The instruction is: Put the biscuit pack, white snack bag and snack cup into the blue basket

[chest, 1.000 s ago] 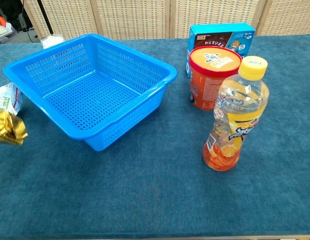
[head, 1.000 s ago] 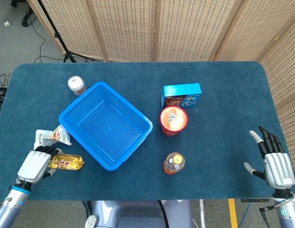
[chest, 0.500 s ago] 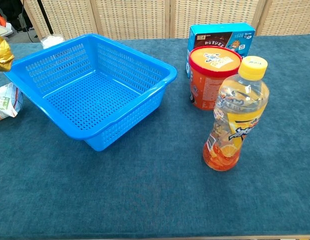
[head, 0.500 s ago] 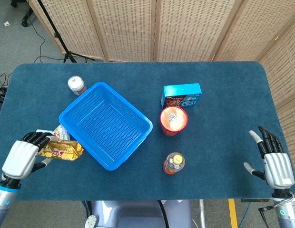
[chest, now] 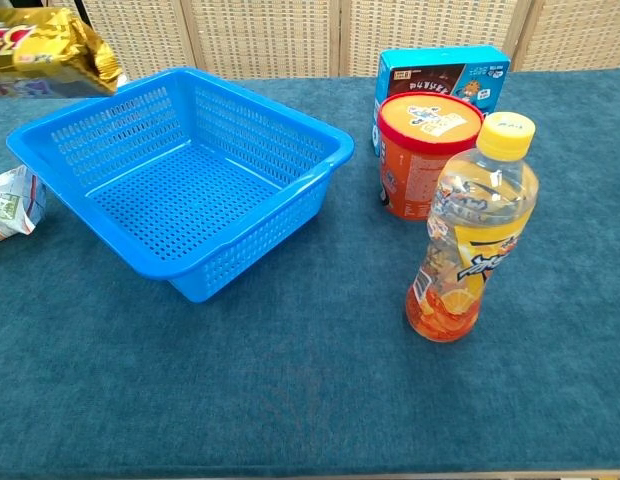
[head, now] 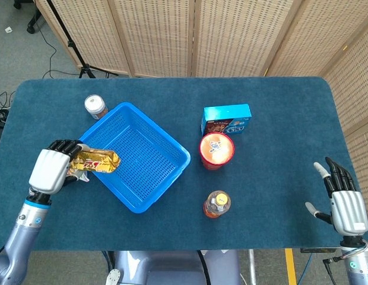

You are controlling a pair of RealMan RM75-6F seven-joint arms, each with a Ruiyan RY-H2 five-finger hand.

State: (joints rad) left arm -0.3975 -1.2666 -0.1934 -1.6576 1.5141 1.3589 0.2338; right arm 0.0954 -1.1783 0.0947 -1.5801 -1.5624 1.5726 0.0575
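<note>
My left hand (head: 50, 170) grips a gold biscuit pack (head: 97, 160) and holds it in the air over the left rim of the blue basket (head: 166, 138). In the chest view the gold biscuit pack (chest: 50, 55) hangs above the blue basket's (chest: 290, 130) far left corner. The white snack bag (chest: 10, 203) lies on the table left of the basket and is mostly hidden under my hand in the head view. The red snack cup (head: 216, 149) stands upright right of the basket. My right hand (head: 344, 202) hovers over the table's front right with fingers spread, holding nothing.
A blue box (head: 227, 119) lies just behind the cup. An orange drink bottle (head: 216, 203) stands in front of the cup. A small jar (head: 96, 106) stands behind the basket's left corner. Wicker screens close off the back.
My left hand has lifted the gold pack off the table and carried it up and to the right, from beside the white bag to over the basket's left rim. The right hand has stayed put.
</note>
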